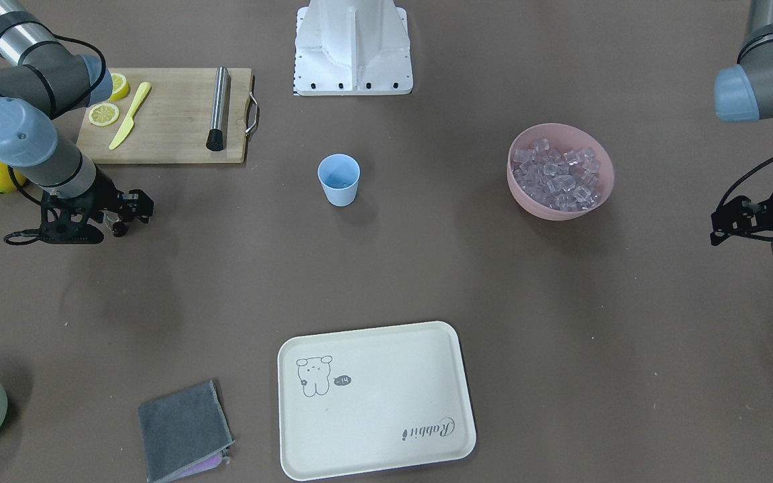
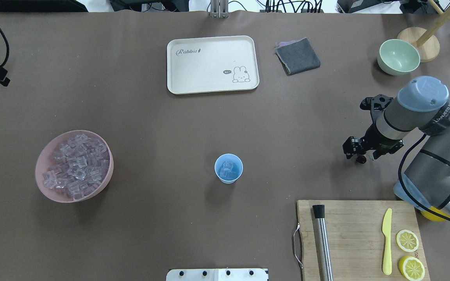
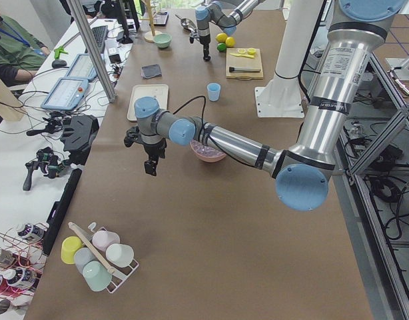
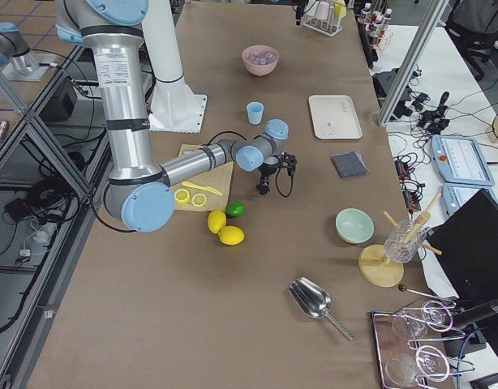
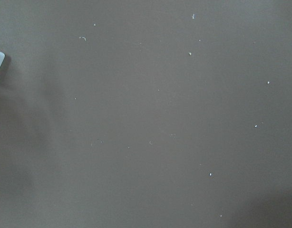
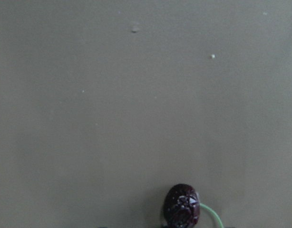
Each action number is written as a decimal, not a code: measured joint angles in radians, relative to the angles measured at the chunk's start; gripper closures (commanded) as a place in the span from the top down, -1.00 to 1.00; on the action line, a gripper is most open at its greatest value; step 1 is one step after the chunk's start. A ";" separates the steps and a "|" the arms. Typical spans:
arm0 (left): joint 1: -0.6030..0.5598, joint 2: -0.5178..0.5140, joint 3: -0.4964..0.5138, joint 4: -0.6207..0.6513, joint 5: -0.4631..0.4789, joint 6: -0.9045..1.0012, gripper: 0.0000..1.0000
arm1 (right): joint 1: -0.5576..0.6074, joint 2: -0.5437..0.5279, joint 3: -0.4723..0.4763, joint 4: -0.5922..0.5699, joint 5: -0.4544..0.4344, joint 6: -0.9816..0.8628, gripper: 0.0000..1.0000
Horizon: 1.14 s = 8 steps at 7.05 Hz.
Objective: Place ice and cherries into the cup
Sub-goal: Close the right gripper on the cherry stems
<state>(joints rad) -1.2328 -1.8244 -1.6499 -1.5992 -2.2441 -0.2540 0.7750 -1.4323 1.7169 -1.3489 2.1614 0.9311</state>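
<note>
Hanging just above the brown surface (image 2: 150,117), the right hand (image 2: 360,156) is starting to close over the cherries (image 6: 181,205); its wrist camera is showing only one dark red fruit at the lower edge, so a second one cannot be made out. This hand is hovering well to the right of the cup (image 2: 229,168), between the cutting board (image 2: 358,218) and the pale green bowl (image 2: 399,56).

The cup is standing upright near the middle of the surface, and a few cubes of ice (image 2: 228,168) are lying inside it. Many more cubes are sitting heaped in the pink bowl (image 2: 41,164), well to the cup's left.

The left hand (image 3: 150,167) is hanging over bare surface beyond the pink bowl, far from the cup. Its wrist camera is showing nothing but the surface, and whether its fingers are spread or closed cannot be told.

On the cutting board, a metal muddler (image 2: 322,242), a yellow knife (image 2: 387,242) and lemon slices (image 2: 407,240) are lying side by side. A cream tray (image 2: 209,66) and a folded grey cloth (image 2: 297,56) are lying along the far edge.
</note>
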 measured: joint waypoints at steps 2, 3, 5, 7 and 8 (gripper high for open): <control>0.001 -0.001 0.002 -0.002 -0.001 -0.002 0.94 | -0.002 -0.014 0.013 -0.006 0.019 0.001 -0.13; 0.002 -0.003 0.002 -0.003 -0.002 -0.006 0.94 | -0.002 -0.021 0.020 -0.008 0.029 0.001 -0.27; 0.002 -0.004 0.002 -0.005 -0.002 -0.013 0.94 | -0.001 -0.027 0.026 -0.011 0.039 0.001 -0.28; 0.002 -0.004 0.002 -0.006 -0.002 -0.014 0.94 | -0.004 -0.024 0.024 -0.012 0.040 0.000 -0.65; 0.003 -0.003 0.002 -0.007 -0.002 -0.014 0.94 | -0.004 -0.022 0.023 -0.013 0.040 -0.003 -1.00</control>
<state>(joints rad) -1.2297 -1.8271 -1.6484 -1.6059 -2.2458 -0.2684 0.7707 -1.4540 1.7398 -1.3616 2.2013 0.9282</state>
